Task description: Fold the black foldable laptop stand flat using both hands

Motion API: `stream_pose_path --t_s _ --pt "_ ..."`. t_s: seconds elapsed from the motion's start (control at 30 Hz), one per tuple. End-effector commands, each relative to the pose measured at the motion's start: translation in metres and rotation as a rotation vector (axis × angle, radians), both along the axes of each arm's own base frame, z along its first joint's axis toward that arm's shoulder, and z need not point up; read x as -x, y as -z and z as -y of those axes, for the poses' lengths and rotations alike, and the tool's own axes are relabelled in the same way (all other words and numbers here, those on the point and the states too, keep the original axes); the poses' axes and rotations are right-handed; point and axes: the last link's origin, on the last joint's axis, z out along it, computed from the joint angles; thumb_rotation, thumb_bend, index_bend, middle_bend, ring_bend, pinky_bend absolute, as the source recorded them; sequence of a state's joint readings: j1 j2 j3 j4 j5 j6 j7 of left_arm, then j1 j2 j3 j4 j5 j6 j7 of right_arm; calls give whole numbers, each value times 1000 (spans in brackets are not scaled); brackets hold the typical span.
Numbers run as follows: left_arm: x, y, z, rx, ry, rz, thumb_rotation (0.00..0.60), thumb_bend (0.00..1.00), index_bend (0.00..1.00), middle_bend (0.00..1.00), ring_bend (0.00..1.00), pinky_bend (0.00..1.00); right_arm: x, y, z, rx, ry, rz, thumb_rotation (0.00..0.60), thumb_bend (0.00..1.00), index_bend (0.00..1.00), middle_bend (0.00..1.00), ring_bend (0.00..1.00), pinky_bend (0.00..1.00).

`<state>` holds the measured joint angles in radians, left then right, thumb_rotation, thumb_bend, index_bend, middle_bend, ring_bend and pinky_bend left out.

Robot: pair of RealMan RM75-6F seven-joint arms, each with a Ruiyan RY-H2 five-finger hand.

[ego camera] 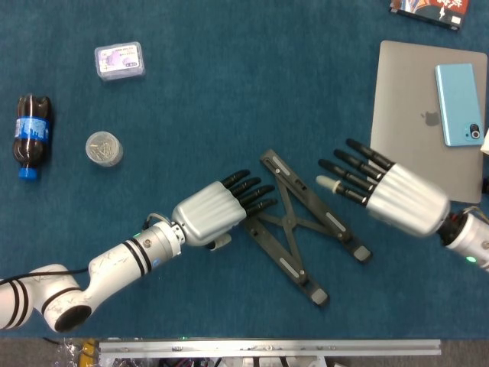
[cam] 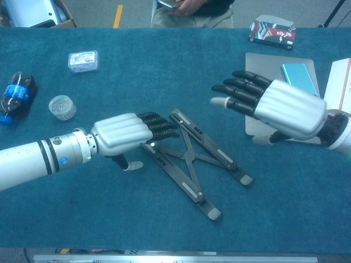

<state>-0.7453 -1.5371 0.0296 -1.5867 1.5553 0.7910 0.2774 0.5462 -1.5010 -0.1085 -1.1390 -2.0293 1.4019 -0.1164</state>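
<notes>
one laptop stand [ego camera: 302, 226], two robot hands [ego camera: 218, 210] [ego camera: 382, 191], one laptop [ego camera: 428, 99], one phone [ego camera: 458, 103], one bottle [ego camera: 30, 134], one plastic box [ego camera: 119, 60], one round jar [ego camera: 104, 147]

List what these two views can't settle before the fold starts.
- Contact: left hand covers the far end of the black laptop stand's left rail in the head view; touching or hovering is unclear.
- Right hand height above the stand: undecidable in either view.
- Laptop: partly hidden by the right hand in the chest view.
- Box at the far edge: cut off in the head view.
</notes>
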Motion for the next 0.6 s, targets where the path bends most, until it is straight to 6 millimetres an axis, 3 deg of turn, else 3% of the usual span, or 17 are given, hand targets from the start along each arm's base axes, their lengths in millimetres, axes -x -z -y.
stream_pose_path --t_s 0.03,0.6 --pt "0 1 -2 -7 -29 19 600 318 0 0 0 0 -4 14 -3 -5 -57 -15 600 0 0 0 0 0" --pt "16 15 -7 -21 -97 28 600 317 0 0 0 0 2 40 -7 30 -110 -35 600 0 0 0 0 0"
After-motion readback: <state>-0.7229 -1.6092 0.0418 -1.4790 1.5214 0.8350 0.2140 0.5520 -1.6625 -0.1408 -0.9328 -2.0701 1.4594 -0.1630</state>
